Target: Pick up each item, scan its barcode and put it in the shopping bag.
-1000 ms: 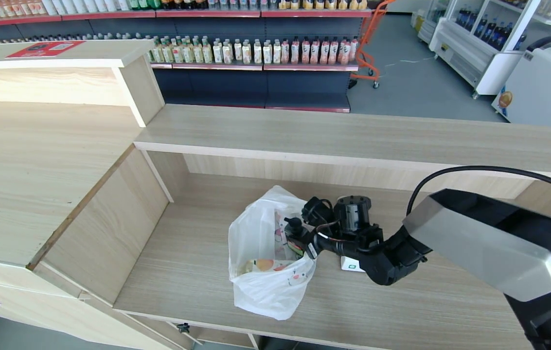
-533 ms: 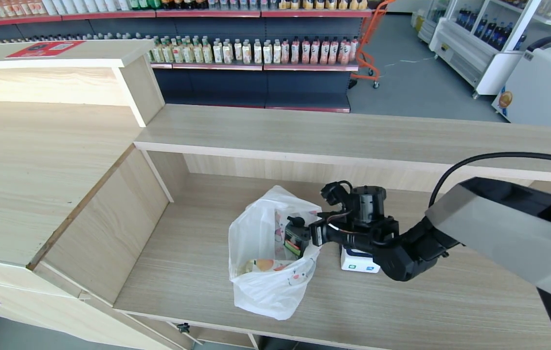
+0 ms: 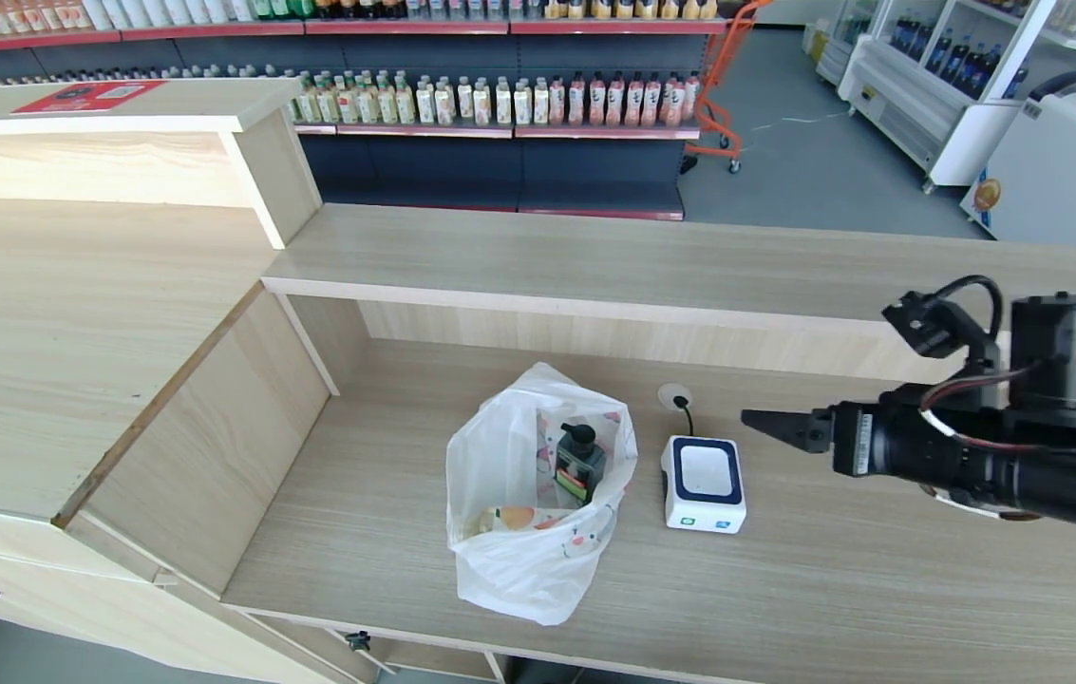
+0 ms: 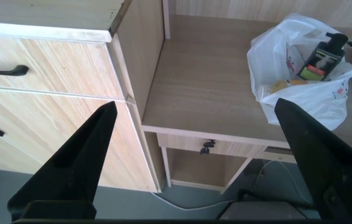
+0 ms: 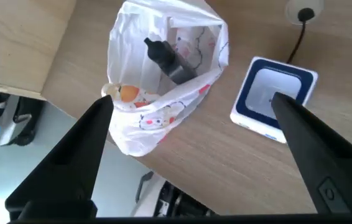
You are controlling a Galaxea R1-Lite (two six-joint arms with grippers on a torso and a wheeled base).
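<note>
Black right gripper [image 5: 189,102]: fingers spread wide, nothing between them, held above the wooden counter [image 3: 832,589] on the right side of the scanner [image 3: 704,480] and apart from it. The scanner, a white box with a dark blue frame round its window, lies flat on the counter; two small marks, one green and one blue, sit on its front edge, too small to read. Its cable runs to a round socket [image 3: 675,394] just behind it.

Shopping bag [image 3: 519,570]: white plastic, mouth open, just left of the scanner; small cartoon prints on its skin. Inside, on the side nearest the scanner, stands a dark pump bottle [image 3: 579,463] with a red and green label, its print not legible. An orange-printed packet [image 3: 514,518] lies lower in the bag, farther from the scanner.

Left gripper [image 4: 194,107]: fingers likewise wide and empty, well apart from the scanner, beyond the bag and out past the counter's front edge.
</note>
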